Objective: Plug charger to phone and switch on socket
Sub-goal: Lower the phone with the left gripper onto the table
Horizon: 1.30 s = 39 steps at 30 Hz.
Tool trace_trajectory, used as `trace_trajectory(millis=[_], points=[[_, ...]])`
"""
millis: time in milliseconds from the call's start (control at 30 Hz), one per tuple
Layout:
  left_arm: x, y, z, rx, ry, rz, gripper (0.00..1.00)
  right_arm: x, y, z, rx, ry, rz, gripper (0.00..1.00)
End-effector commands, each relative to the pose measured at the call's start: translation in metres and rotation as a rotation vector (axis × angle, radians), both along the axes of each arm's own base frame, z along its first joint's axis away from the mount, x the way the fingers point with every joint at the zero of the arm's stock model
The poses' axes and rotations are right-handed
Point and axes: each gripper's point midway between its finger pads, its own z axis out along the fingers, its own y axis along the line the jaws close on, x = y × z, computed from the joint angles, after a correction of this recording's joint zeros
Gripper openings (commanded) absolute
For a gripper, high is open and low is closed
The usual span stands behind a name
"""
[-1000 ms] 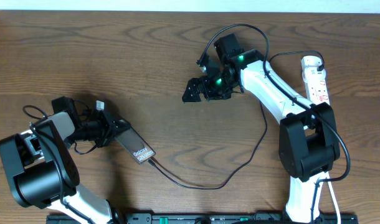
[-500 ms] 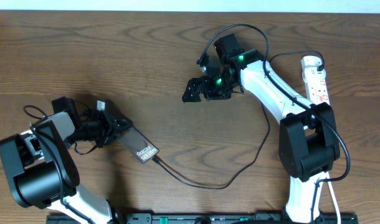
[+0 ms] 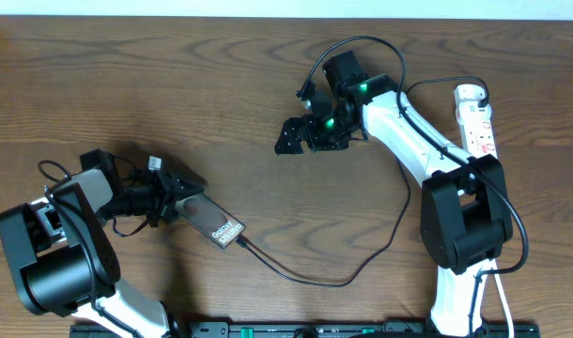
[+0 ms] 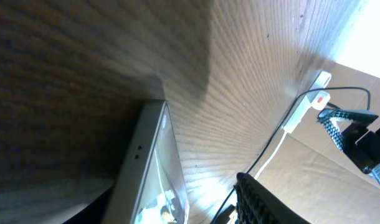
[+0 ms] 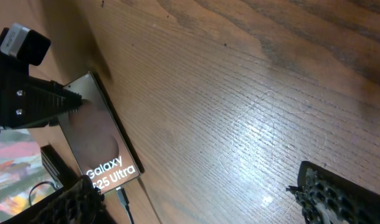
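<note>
Charger tip looks seated in the phone at eight o'clock, the left gripper opening around the phone's end; the right gripper, jaws apart and empty, hovers well apart from the two o'clock socket, likely unswitched.

Dark wood-grain worktop; phone lying diagonally at lower left, brownish screen up, white lettering near its lower-right end, upper-left end between the opening left fingers; charger, thin black cable, tip at the phone's lettered end, looping right and up towards the right arm; socket, white strip at far right, well apart from the phone; right fingers over bare wood near centre, holding nothing.
</note>
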Motion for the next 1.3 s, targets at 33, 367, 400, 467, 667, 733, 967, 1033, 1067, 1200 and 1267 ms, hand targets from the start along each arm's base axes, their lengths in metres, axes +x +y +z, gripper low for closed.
trace_trajectory(millis=[33, 367, 400, 467, 667, 733, 967, 1033, 1067, 1200, 1267], points=[[-0.027, 0.008, -0.027, 0.101, 0.133, -0.019, 0.54, 0.003, 0.001, 0.007, 0.008, -0.009, -0.009, 0.99], [-0.054, 0.018, -0.040, 0.206, 0.269, -0.051, 0.60, 0.003, 0.001, 0.007, 0.009, -0.009, -0.009, 0.99], [-0.056, 0.020, -0.041, 0.219, 0.281, -0.055, 0.61, 0.003, 0.001, 0.007, 0.009, -0.009, -0.009, 0.99], [-0.060, 0.022, -0.043, 0.238, 0.297, -0.061, 0.61, 0.003, 0.001, 0.007, 0.008, -0.009, -0.009, 0.99], [-0.062, 0.023, -0.043, 0.244, 0.307, -0.064, 0.63, 0.003, 0.001, 0.007, 0.009, -0.009, -0.009, 0.99], [-0.063, 0.023, -0.044, 0.247, 0.315, -0.065, 0.64, 0.003, 0.001, 0.007, 0.009, -0.009, -0.008, 0.99], [-0.079, 0.033, -0.049, 0.320, 0.407, -0.068, 0.68, 0.003, 0.001, 0.007, 0.009, -0.009, -0.008, 0.99], [-0.080, 0.033, -0.049, 0.319, 0.411, -0.069, 0.68, 0.003, 0.001, 0.007, 0.009, -0.009, -0.008, 0.99], [-0.080, 0.033, -0.049, 0.319, 0.411, -0.069, 0.68, 0.002, 0.001, 0.007, 0.008, -0.009, -0.007, 0.99], [-0.081, 0.032, -0.048, 0.316, 0.417, -0.071, 0.69, 0.001, 0.003, 0.007, 0.009, -0.010, -0.001, 0.99], [-0.082, 0.032, -0.048, 0.315, 0.420, -0.071, 0.69, 0.001, 0.003, 0.007, 0.009, -0.010, -0.001, 0.99]])
